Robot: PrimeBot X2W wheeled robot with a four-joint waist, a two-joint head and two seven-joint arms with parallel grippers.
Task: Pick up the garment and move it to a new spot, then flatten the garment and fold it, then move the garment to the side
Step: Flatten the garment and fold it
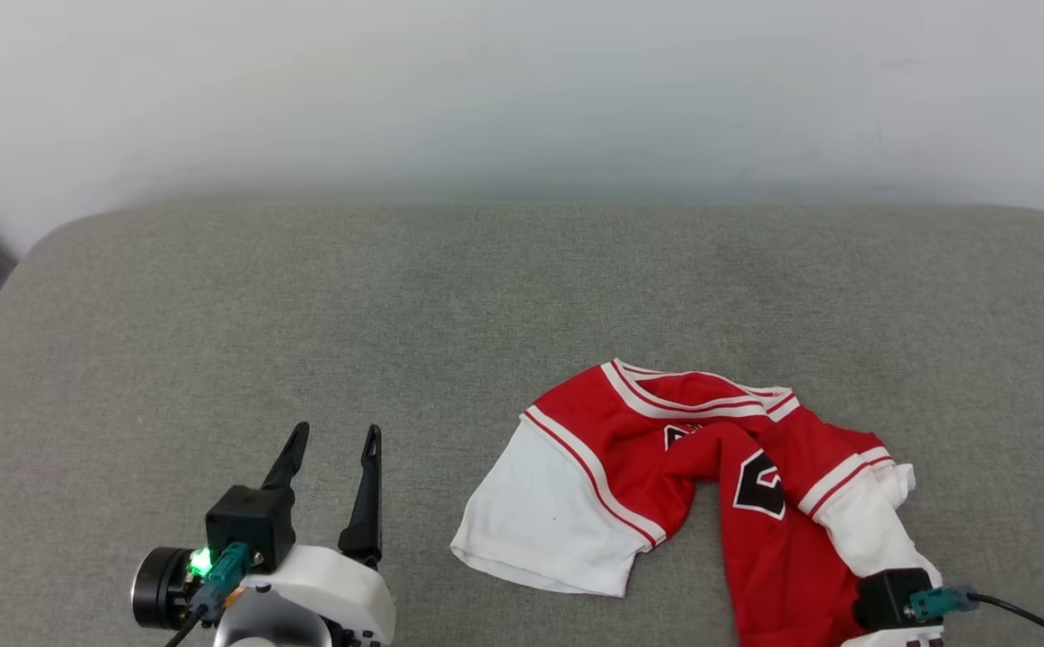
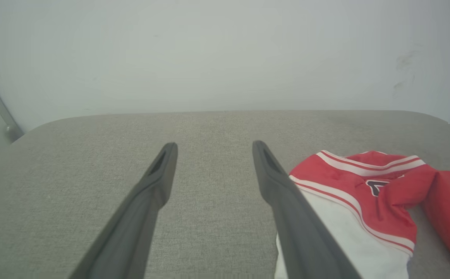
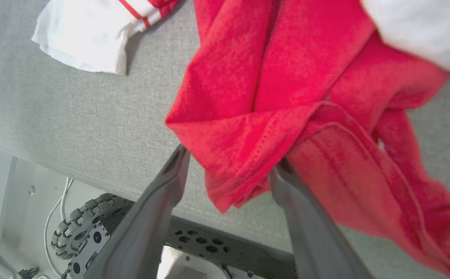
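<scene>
You had the left jaws wide apart over the tabletop (image 1: 396, 314), the right jaws apart around the garment's (image 1: 630, 422) red hem.

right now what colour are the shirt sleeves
White sleeves, red-and-white trim; best in head view.

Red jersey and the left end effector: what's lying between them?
Nothing, just bare grey cushion, seen in the head view between the left end effector and the red jersey.
</scene>
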